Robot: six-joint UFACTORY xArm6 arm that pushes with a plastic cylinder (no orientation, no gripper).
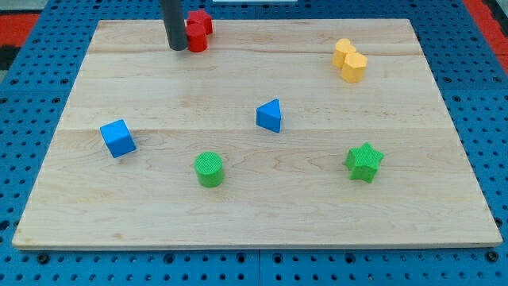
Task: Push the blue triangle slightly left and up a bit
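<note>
The blue triangle point(270, 116) lies near the middle of the wooden board point(254, 206). My tip point(177, 48) is at the view's top left, far up and left of the triangle, right beside the left side of a red cylinder point(197, 37). A red star-like block point(201, 21) sits just above that cylinder.
A blue cube point(118, 138) lies at the left. A green cylinder point(209, 169) is below and left of the triangle. A green star point(364, 162) is at the lower right. Two yellow blocks point(349, 60) sit together at the upper right.
</note>
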